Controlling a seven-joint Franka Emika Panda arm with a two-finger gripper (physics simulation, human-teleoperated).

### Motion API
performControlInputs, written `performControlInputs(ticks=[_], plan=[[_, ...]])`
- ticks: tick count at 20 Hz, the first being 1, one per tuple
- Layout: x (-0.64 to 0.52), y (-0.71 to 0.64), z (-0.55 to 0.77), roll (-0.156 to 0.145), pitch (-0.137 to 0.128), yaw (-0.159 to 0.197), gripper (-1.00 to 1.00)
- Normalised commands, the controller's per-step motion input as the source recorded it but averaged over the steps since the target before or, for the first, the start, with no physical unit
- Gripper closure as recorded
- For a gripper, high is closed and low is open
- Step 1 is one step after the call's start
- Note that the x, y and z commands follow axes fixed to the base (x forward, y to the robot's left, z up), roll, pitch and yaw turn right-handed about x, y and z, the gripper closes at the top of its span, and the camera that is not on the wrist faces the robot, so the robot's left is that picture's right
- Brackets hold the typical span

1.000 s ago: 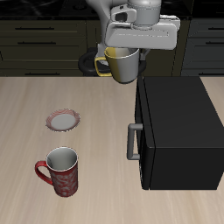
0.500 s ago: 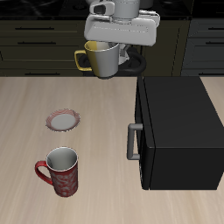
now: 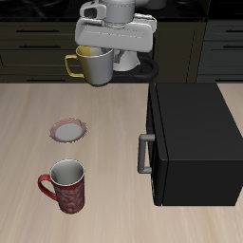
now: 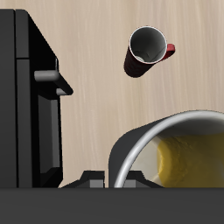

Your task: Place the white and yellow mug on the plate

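Note:
My gripper (image 3: 101, 49) is shut on the rim of the white and yellow mug (image 3: 93, 65) and holds it upright high above the back of the table, handle pointing away from the microwave. The mug's rim and yellow inside fill much of the wrist view (image 4: 179, 153). The plate (image 3: 67, 129), small with a reddish-pink rim, lies flat on the table below and nearer the front edge than the mug. It is out of the wrist view.
A red-patterned mug (image 3: 65, 184) with a red handle stands upright near the table's front edge; it also shows in the wrist view (image 4: 146, 51). A black microwave (image 3: 194, 142) with a grey handle stands beside the plate; its side shows in the wrist view (image 4: 31, 96).
My gripper has carried the yellow mug sideways away from above the microwave, toward the plate's side of the table. The plate and the red mug have not moved.

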Motion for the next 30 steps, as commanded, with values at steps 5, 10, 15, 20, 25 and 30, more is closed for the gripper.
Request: performControlInputs(ticks=[5, 10, 15, 20, 25, 30], plan=[[0.04, -0.35, 0.0, -0.016, 0.036, -0.024, 1.0], [-0.06, -0.25, 0.01, -0.017, -0.017, 0.021, 1.0], [-0.04, -0.18, 0.03, -0.032, -0.027, -0.002, 1.0], [-0.12, -0.14, 0.03, 0.001, -0.038, 0.016, 1.0], [-0.1, -0.14, -0.05, 0.002, -0.028, 0.039, 1.0], [-0.03, -0.26, -0.05, 0.004, 0.025, -0.009, 1.0]])
